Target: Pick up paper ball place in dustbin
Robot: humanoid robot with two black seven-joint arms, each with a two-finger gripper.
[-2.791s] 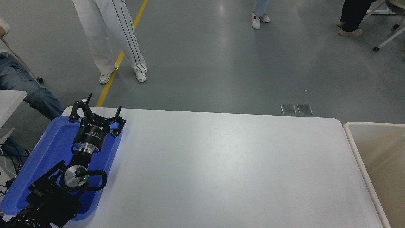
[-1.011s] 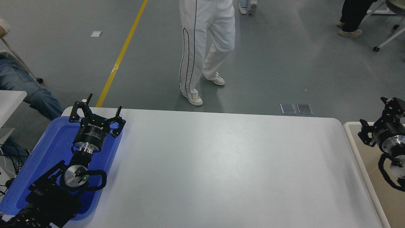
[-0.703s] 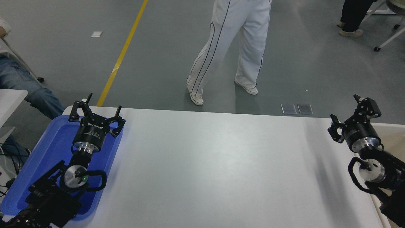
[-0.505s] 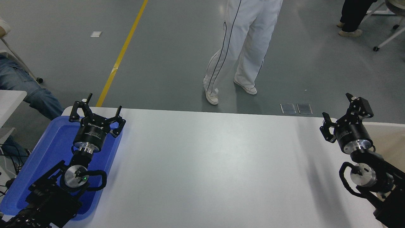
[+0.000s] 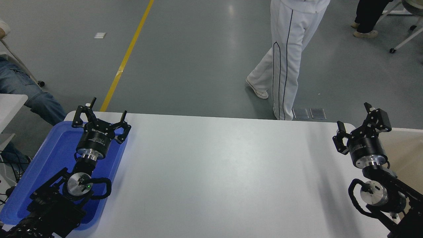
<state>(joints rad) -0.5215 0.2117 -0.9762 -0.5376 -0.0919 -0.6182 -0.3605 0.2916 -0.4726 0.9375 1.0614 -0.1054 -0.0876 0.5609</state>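
No paper ball shows anywhere in the head view; it is out of view or hidden. The dustbin [image 5: 404, 132] is a cream-white bin at the table's right end, mostly covered by my right arm. My right gripper [image 5: 353, 115] is open and empty above the table's far right corner, beside the bin's rim. My left gripper [image 5: 108, 107] is open and empty, parked over the blue tray [image 5: 56, 152] at the lower left.
A person in white trousers [image 5: 287, 59] walks on the floor just beyond the table's far edge. A seated person in jeans [image 5: 23, 89] is at the far left. The white table [image 5: 214, 172] spans the middle.
My right arm has come into view from the right, moved left over the table's right end, and now holds almost still. The person in white trousers has walked from left to right.
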